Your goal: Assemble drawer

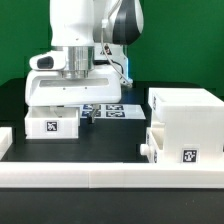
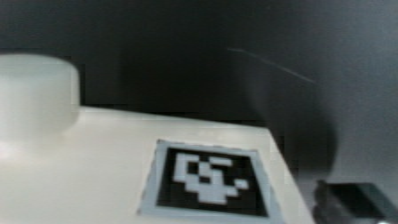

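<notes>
A white tray (image 1: 60, 112) with a square tag on its near face sits at the exterior view's left. My gripper (image 1: 80, 88) is down astride its right wall, and one fingertip is hidden there. In the wrist view the tray's white surface (image 2: 89, 170) fills the lower left of the picture with a tag (image 2: 214, 178) and a round knob (image 2: 36, 90). One dark finger (image 2: 359, 200) shows beside the tray's edge; the other is hidden. The tall housing (image 1: 188, 112) stands at the exterior view's right. A second tray (image 1: 160, 148) with a knob sits low at the housing's front.
The marker board (image 1: 112, 110) lies flat on the black table between the tray and the housing. A low white border rail (image 1: 90, 178) runs along the front and up the exterior view's left side (image 1: 5, 140).
</notes>
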{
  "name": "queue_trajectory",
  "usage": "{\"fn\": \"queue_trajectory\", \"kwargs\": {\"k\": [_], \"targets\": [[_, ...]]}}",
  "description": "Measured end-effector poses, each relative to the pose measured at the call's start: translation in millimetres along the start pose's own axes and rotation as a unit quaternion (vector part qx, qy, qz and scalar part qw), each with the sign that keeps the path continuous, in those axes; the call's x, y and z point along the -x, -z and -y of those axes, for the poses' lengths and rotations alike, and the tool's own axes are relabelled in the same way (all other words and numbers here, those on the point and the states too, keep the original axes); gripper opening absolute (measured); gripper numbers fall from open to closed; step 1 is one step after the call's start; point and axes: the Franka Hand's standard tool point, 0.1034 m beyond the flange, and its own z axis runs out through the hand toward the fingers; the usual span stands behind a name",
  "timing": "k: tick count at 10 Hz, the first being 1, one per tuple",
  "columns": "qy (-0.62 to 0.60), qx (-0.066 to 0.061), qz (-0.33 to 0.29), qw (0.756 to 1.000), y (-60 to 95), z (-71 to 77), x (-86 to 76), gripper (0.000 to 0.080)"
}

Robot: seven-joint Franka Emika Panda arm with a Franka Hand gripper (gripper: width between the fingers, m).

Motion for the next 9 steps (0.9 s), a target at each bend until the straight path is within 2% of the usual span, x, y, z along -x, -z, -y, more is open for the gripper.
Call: {"fn": "queue_trajectory", "kwargs": {"k": [2,3,6,9], "targets": [[0.001,0.000,0.000,1.000,0.0,1.0,-0.4,0.0173],[0.002,0.000,0.000,1.000,-0.1,1.6,-0.7,0.0060],[0.004,-0.001,-0.002,1.000,1.6,7.4,-4.4,0.0041],[0.028,0.003,-0.019,0.999,19.6,33.9,-29.5,0.0041]]}}
